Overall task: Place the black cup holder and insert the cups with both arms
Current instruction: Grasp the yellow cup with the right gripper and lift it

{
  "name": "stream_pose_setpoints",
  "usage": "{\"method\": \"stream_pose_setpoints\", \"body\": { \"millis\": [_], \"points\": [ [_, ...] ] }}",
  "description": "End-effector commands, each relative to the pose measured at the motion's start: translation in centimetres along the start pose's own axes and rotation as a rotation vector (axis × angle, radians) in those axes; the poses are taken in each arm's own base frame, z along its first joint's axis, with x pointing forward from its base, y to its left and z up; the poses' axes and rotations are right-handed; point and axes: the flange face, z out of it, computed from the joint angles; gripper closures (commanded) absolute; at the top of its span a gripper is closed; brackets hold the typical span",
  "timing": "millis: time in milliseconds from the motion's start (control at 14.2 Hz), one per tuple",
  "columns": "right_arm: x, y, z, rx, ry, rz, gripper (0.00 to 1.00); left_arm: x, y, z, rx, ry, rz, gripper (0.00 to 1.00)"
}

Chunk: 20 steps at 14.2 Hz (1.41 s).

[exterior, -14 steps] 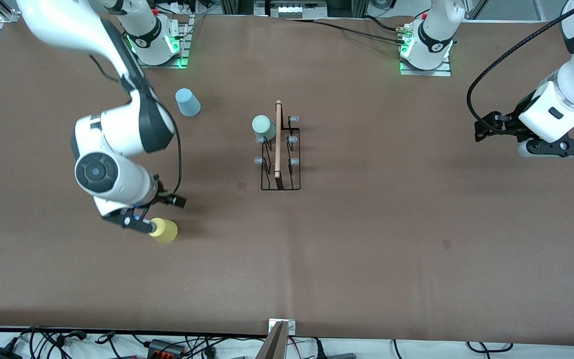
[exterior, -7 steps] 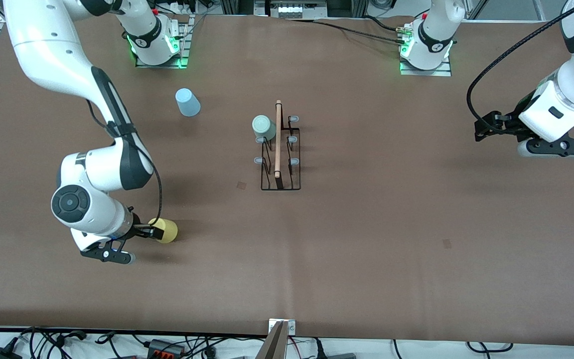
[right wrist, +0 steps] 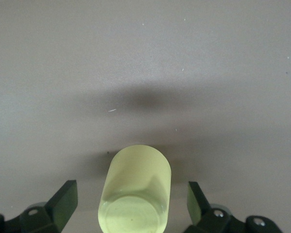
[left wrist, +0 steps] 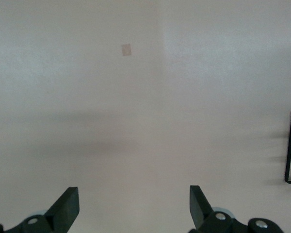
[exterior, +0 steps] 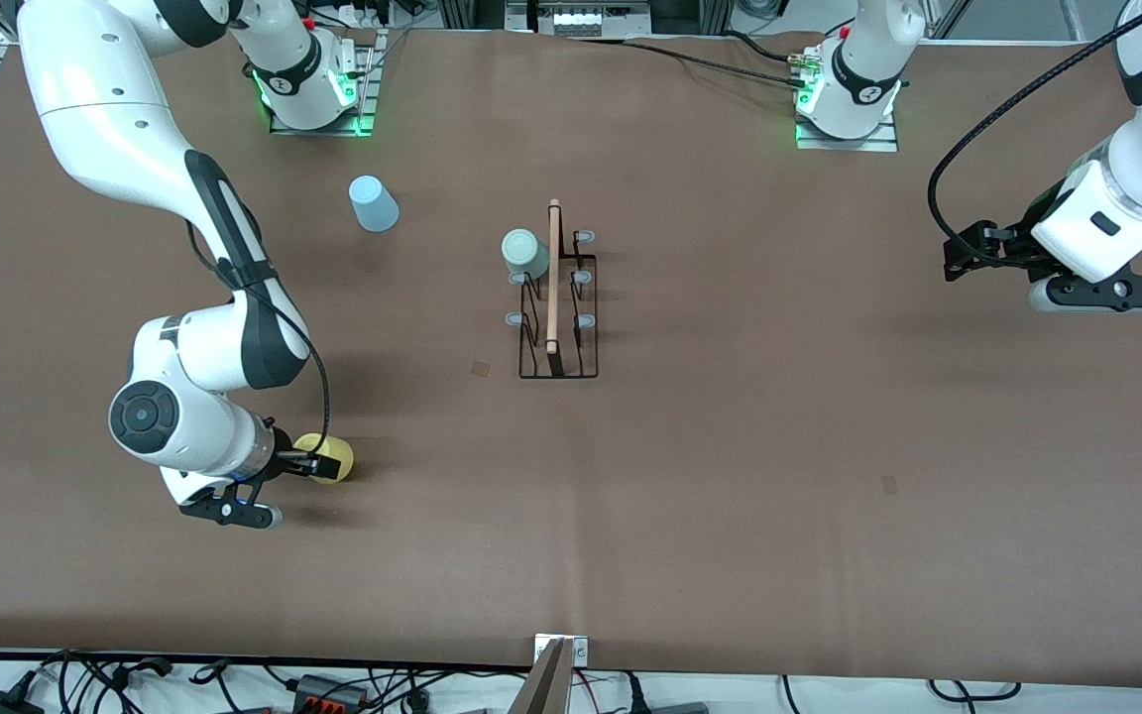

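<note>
The black cup holder [exterior: 556,297] is set mid-table, the mint-green cup [exterior: 523,253] pegged at its eleven o'clock. The yellow cup [exterior: 328,458] is straddled by the right gripper [right wrist: 131,204], fingers spread. The light blue cup [exterior: 373,203] waits. The left gripper [left wrist: 133,206] is parked, fingers apart.

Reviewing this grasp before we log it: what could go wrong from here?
1. The right claw is open around the yellow cup, which stands upright; it may tip or slip as the fingers close.
2. The black cup holder already carries the mint-green cup; a careless insertion could knock either.
</note>
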Motion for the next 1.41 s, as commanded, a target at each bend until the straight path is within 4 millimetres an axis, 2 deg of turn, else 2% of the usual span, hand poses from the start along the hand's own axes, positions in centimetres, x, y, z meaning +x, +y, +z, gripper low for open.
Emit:
{"method": "stream_pose_setpoints", "body": {
  "millis": [0,71,212,565,706,776,847,918,988,1129,1200,1341],
  "points": [
    [0.2,-0.1,0.1,0.021,-0.008,-0.047,0.0,-0.7,0.2,-0.4,-0.022,0.007,0.008,0.0],
    [0.1,-0.1,0.9,0.018,-0.017,-0.081,0.0,-0.7,0.2,-0.4,-0.021,0.006,0.008,0.0],
    [0.0,-0.1,1.1,0.014,-0.024,-0.116,0.0,-0.7,0.2,-0.4,-0.021,0.006,0.008,0.0],
    [-0.4,-0.4,2.8,0.014,-0.053,-0.12,0.0,-0.7,0.2,-0.4,-0.021,0.006,0.012,0.0],
    [-0.4,-0.5,2.7,0.014,-0.051,-0.12,0.0,-0.6,0.3,-0.4,-0.021,0.007,0.011,0.0],
    [-0.4,-0.4,2.7,0.014,-0.051,-0.12,0.05,-0.7,0.3,-0.3,-0.02,0.005,0.011,0.0],
    [-0.4,-0.4,2.6,0.013,-0.051,-0.126,0.26,-0.7,0.3,-0.3,-0.021,0.004,0.009,0.0],
    [-0.4,-0.4,2.6,0.011,-0.053,-0.128,0.41,-0.7,0.3,-0.3,-0.02,0.005,0.009,0.0],
    [-0.5,-0.6,2.5,0.008,-0.057,-0.134,0.53,-0.7,0.4,-0.3,-0.018,0.005,0.011,0.0],
    [-0.9,-1.1,1.7,-0.001,-0.082,-0.144,0.71,-0.7,0.5,-0.3,-0.015,0.005,0.013,0.0],
    [-1.4,-1.7,1.2,-0.01,-0.102,-0.156,0.75,-0.7,0.4,-0.3,-0.015,0.003,0.011,0.0],
    [-2.3,-2.8,-1.3,-0.024,-0.136,-0.176,0.77,-0.7,0.4,-0.2,-0.015,-0.001,0.011,0.0]
  ]
}}
